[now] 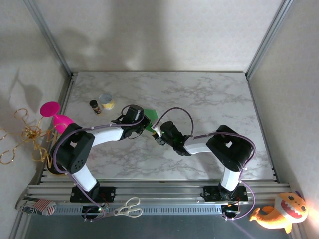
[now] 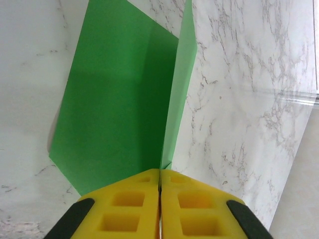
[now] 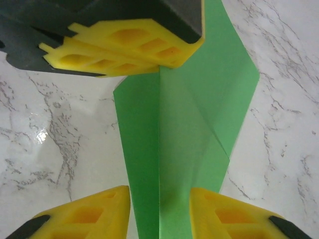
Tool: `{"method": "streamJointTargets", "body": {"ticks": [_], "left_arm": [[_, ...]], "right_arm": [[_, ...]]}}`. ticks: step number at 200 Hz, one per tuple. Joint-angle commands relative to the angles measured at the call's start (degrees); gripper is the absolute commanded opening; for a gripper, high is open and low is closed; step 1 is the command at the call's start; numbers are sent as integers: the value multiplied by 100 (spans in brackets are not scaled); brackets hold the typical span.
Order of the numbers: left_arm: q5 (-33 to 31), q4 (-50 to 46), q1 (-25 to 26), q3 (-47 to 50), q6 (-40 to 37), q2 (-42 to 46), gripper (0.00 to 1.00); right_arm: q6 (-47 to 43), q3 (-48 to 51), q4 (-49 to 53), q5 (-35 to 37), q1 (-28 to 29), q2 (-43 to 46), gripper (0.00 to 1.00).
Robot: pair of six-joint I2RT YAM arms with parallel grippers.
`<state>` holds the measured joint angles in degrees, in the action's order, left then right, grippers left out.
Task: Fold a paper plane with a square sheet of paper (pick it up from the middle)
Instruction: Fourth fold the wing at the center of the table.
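Right of the small round tin (image 1: 105, 101), and a little nearer the arm bases, the green sheet (image 1: 151, 117) lies on the marble table (image 1: 214, 94). Seen from above, both wrists cover most of it.

The sheet is partly folded. In the left wrist view one broad panel (image 2: 119, 99) lies flat on the marble and a narrow flap stands upright along a centre crease. The left gripper (image 2: 160, 174) is pinched tight on the near end of that raised crease, its yellow pads (image 2: 124, 209) pressed together with only the paper between them. From above, this gripper (image 1: 145, 124) sits on the side of the sheet nearer the tin.

The right gripper (image 1: 158, 133) comes in from the side away from the tin, and the two grippers meet nearly tip to tip. In its own wrist view the right gripper (image 3: 159, 194) has its jaws apart, one yellow pad (image 3: 89, 214) on each side of the crease and the green paper (image 3: 189, 129) running between them. Whether either pad touches the paper cannot be told. The left gripper (image 3: 134, 47) clamps the far end of the ridge.

A dark little bottle (image 1: 94, 106) stands just left of the tin. Scissors (image 1: 127, 208) lie well nearer than the tin, on the base rail.
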<state>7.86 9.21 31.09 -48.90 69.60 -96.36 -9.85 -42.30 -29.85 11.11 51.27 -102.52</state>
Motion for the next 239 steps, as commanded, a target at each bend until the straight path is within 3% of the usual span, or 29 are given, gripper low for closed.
{"method": "streamJointTargets", "body": {"ticks": [1, 60, 87, 114, 181, 239], "left_arm": [[96, 58, 32, -14, 162, 68, 10], [385, 265, -283, 245, 226, 300, 19], [416, 300, -660, 575, 66, 765, 31], [388, 324, -807, 900, -17, 1085, 34], [1174, 924, -707, 1075, -6, 365, 20], [1298, 1064, -639, 891, -52, -223, 14]], "right_arm": [[-190, -111, -231, 162, 37, -159, 35], [-438, -175, -328, 206, 41, -297, 16], [-547, -43, -465, 137, 38, -228, 15], [-654, 4, -497, 20, 23, -215, 15], [-537, 38, -452, -441, -104, -184, 14], [-461, -45, -273, -879, -219, -222, 18]]}}
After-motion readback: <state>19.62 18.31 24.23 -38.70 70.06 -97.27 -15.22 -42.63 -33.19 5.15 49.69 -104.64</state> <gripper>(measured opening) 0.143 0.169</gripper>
